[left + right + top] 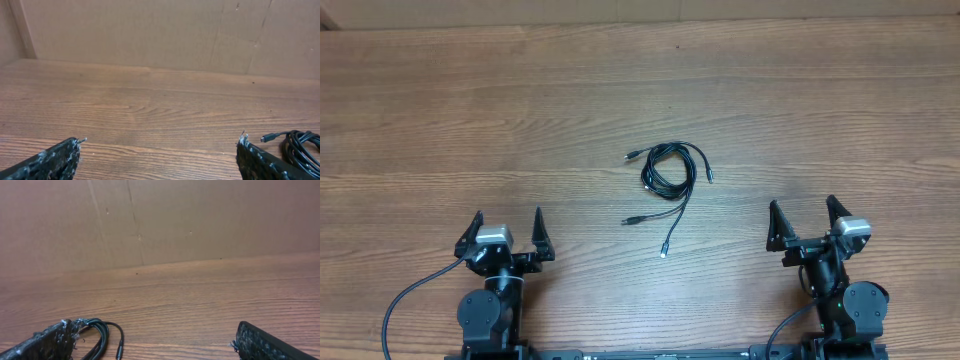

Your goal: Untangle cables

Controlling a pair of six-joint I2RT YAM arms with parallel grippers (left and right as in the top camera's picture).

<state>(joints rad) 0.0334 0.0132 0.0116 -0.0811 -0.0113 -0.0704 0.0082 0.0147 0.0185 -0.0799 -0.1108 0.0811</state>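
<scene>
**Worktop.** The wooden worktop point(470, 110) carried the cables point(665, 172) and both arms. A brown cardboard panel point(150, 30) stood along its far edge.

**Cables.** The cables lay near the middle of the worktop, ahead of the two arms, roughly midway between them and well apart from both. Most of their length was gathered into one small, loosely overlapping black coil. Two strands trailed out of the coil toward the arms' side of the worktop, and each ended in a small plug connector point(628, 220). Two more short ends stuck out at the upper left and right of the coil. The left wrist view showed the coil at its right edge, behind the right-hand finger. The right wrist view showed it at lower left, just behind the left-hand finger.

**Left tool.** The left tool point(508, 214) sat at the near edge of the worktop, on the left. Its fingers point(55, 157) were spread wide. Nothing lay between them, and they touched no cable.

**Right tool.** The right tool point(802, 202) sat at the near edge, on the right. Its fingers point(265, 345) were likewise spread wide, with only bare wood between them. It was clear of the cables.
</scene>
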